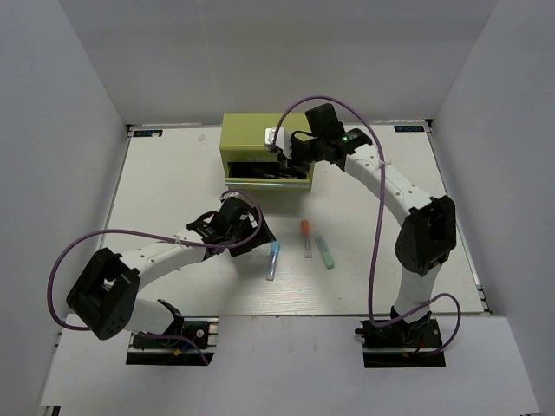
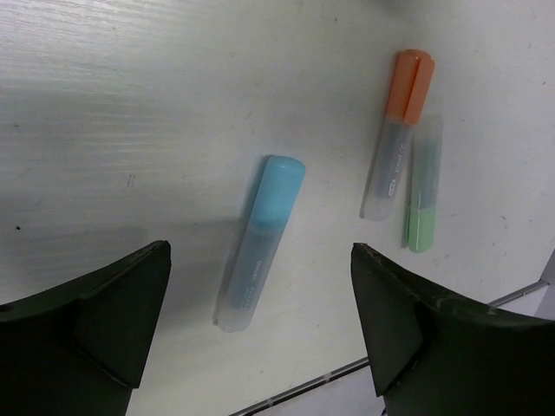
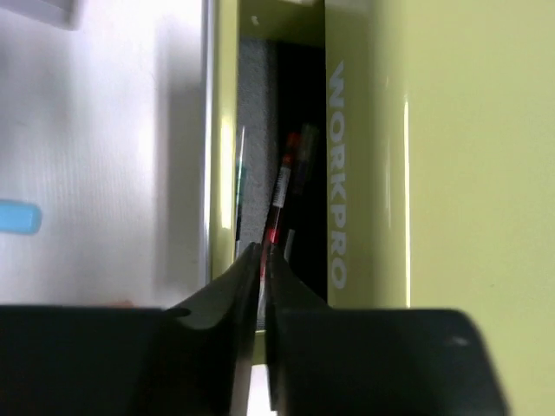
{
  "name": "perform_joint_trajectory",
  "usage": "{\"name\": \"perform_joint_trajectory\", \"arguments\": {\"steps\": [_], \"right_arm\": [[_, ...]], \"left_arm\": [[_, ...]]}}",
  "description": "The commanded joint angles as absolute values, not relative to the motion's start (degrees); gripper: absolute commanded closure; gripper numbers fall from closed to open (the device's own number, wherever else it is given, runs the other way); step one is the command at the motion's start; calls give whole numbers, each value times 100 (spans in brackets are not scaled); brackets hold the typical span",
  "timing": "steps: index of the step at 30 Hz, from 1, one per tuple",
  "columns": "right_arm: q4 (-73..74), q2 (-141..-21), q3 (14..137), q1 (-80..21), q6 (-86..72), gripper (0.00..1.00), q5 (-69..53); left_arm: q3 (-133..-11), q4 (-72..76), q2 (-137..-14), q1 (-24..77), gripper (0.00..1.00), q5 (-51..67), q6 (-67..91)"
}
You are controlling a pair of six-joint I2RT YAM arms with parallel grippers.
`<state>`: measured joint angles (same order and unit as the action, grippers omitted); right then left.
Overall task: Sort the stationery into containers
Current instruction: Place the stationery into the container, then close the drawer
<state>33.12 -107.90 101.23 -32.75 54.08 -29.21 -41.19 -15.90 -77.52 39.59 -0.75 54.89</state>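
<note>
Right now the left gripper (image 2: 257, 286) is hovering wide open, empty, over the light blue plastic marker (image 2: 260, 238) on the white table (image 2: 130, 104), due to drop and pinch. The right gripper (image 3: 262, 260), nearly closed, is over a thin red pen inside the yellow-green metal drawer (image 3: 224, 130), hold unclear.

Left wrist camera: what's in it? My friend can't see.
A light blue marker lies on the white table, between the two dark fingers of the open left hand. Up to the right, an orange-capped marker and a mint green marker lie side by side.
</note>
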Motion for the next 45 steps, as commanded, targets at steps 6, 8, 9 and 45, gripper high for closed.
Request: {"name": "perform_joint_trajectory", "arguments": {"steps": [6, 8, 9, 45], "right_arm": [[5246, -10230, 9862, -3418, 6942, 100, -4167], [5317, -10397, 9765, -3463, 7005, 100, -3824], [5300, -10441, 9756, -3489, 7022, 100, -3745], [1485, -11470, 9800, -3639, 4649, 100, 906]], "left_arm": [[-4078, -1099, -7647, 3990, 17, 395, 5309], [-4025, -1099, -7646, 3990, 17, 396, 5309], [-4025, -1099, -7594, 3990, 17, 456, 5309], [-4377, 8, -8138, 3657, 39, 184, 6055]]}}
